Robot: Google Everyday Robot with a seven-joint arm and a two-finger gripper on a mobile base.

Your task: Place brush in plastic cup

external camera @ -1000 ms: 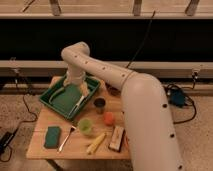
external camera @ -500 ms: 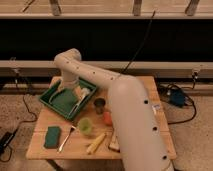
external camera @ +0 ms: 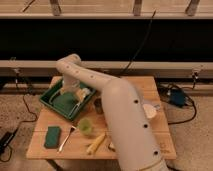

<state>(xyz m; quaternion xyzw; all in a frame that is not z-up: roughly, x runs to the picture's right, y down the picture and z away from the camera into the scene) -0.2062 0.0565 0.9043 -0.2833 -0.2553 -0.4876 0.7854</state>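
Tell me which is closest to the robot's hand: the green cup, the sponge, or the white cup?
The hand is over the green tray.
1. The green cup, in front of the tray.
2. The sponge, front left.
3. The white cup, right side.

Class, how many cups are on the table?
3: plastic cup front centre; dark cup beside the tray; white cup right of the arm, which may hide others. The gripper is over the tray.

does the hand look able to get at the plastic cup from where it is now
Probably yes. The hand is over the green tray, and the plastic cup stands on the table beside the tray's near corner, with nothing covering its top.
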